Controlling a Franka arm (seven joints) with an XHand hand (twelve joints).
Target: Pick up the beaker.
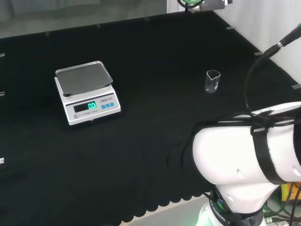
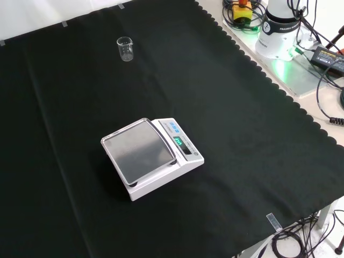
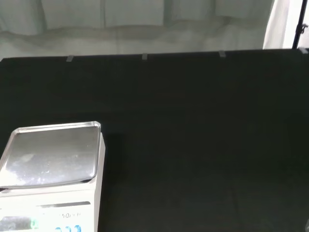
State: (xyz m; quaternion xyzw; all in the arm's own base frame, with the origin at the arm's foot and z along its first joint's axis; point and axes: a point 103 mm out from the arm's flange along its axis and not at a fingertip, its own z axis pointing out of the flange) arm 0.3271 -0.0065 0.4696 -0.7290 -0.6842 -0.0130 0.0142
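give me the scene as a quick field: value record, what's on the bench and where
surface: black cloth
beaker: clear glass beaker, upright, standing alone on the cloth
beaker contents: looks empty
scale: white scale with a bare metal pan, display lit
layout: in the head view the beaker stands right of the scale, well apart from it
task state: beaker not yet picked up
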